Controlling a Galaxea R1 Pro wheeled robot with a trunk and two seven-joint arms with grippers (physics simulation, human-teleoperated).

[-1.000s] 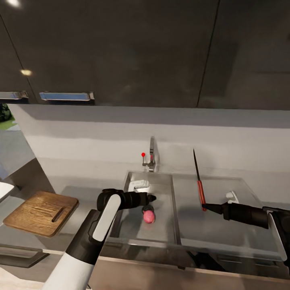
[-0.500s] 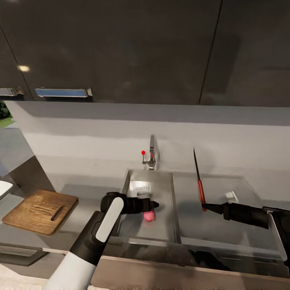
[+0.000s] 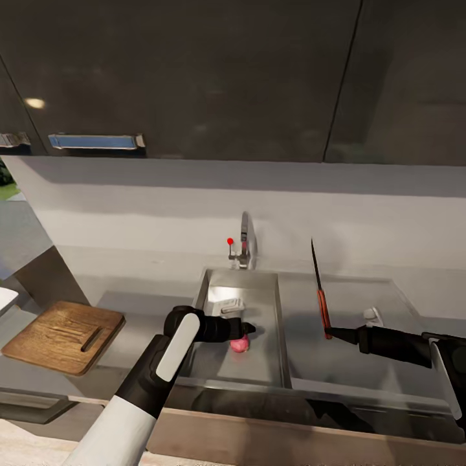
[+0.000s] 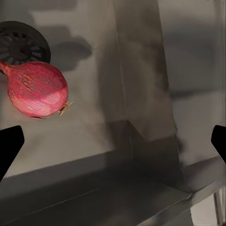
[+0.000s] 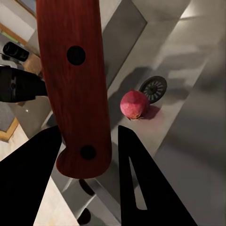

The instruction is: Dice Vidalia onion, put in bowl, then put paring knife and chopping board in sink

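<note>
The pinkish-red Vidalia onion [image 3: 240, 345] lies on the floor of the steel sink [image 3: 279, 323], close to the round drain [image 4: 21, 44]. My left gripper [image 3: 250, 330] hangs open in the basin just above the onion [image 4: 37, 89], which sits off to one side of its spread fingertips [image 4: 10, 146], not between them. My right gripper [image 3: 330, 334] is shut on the red handle of the paring knife [image 3: 320, 294], holding it blade-up over the countertop [image 3: 349, 362] to the right of the sink. The wooden chopping board [image 3: 61, 336] lies at far left.
A chrome faucet [image 3: 243, 243] with a red knob stands behind the sink. A small white object [image 3: 371, 315] sits on the counter near my right arm. The white rim of the bowl [image 3: 4, 298] shows at the left edge. Dark wall cabinets hang overhead.
My left gripper has dropped lower into the sink, closer to the onion. The head view has shifted slightly. The right arm and knife have stayed put.
</note>
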